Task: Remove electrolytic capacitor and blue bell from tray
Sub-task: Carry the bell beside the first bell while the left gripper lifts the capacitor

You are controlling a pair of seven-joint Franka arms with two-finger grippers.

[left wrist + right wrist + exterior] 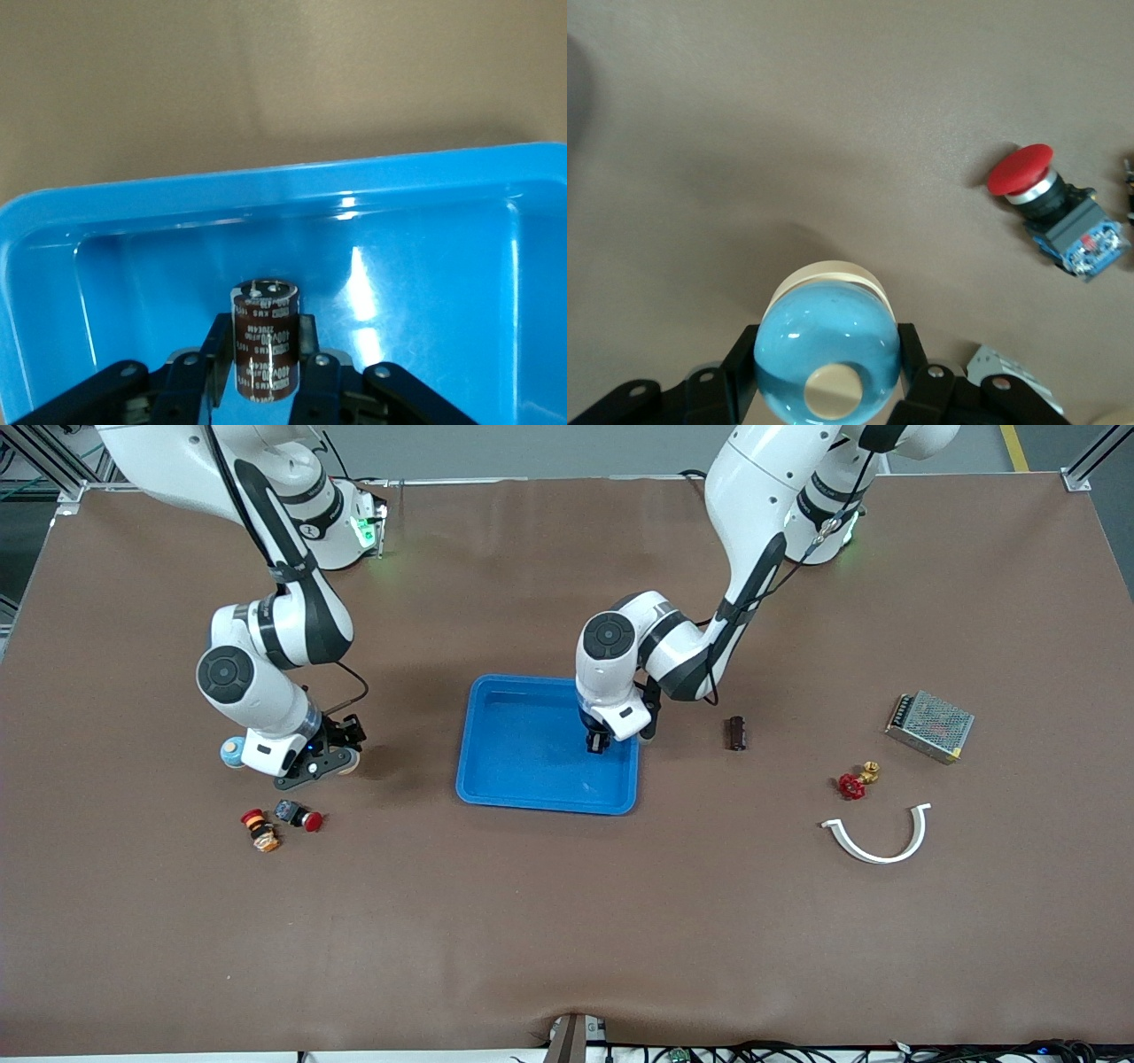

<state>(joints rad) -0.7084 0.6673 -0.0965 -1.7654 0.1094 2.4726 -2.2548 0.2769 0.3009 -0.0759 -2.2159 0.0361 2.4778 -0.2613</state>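
Observation:
My left gripper [599, 742] is down inside the blue tray [509, 766], near the tray's corner toward the left arm's end. It is shut on a dark brown capacitor [264, 336], which lies on its side between the fingers [215, 350] over the tray floor [425, 292]. My right gripper [237, 756] is low over the table toward the right arm's end. It is shut on a blue-domed bell [827, 350] with a cream base and button, which also shows in the front view [231, 751].
A red push button [298, 815] [1059, 208] and a red-and-orange switch [260, 830] lie just nearer the camera than the right gripper. Toward the left arm's end lie a small dark part [736, 732], a red valve [856, 781], a white curved bracket [877, 837] and a metal power supply [929, 726].

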